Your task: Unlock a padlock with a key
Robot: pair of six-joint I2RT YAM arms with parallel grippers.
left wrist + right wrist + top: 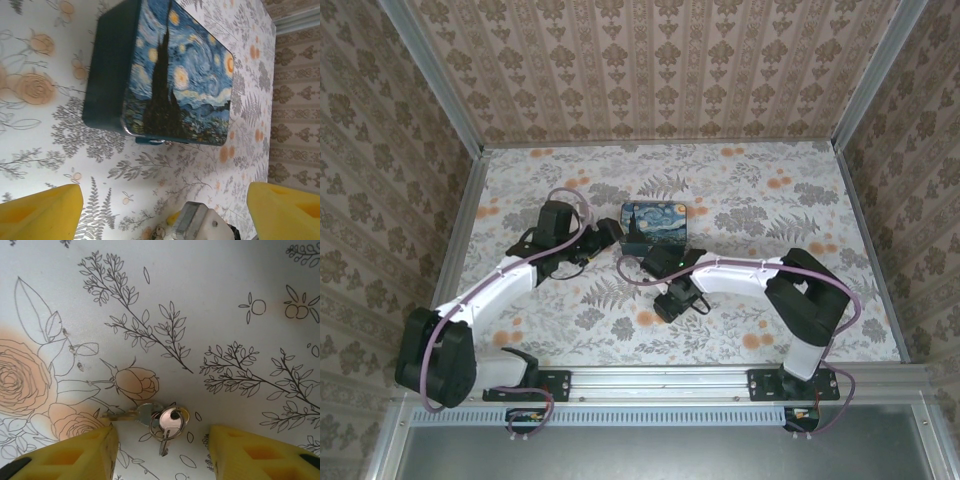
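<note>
Spread right gripper [162, 450] straddles the keys [165, 421]; left gripper [162, 200], also spread, faces the painted box [175, 75].
The keys sit at 6 o'clock in the right wrist view, set for a pinch; a small dark fitting [152, 141] on the box's 6 o'clock edge may be the padlock.

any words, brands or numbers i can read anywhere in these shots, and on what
No text can be read in any view.
box: painted night-sky print, no lettering on the lid or on the side that shows.
keys: any stamp is too small to read.
tablecloth: flower and leaf pattern, no words.
</note>
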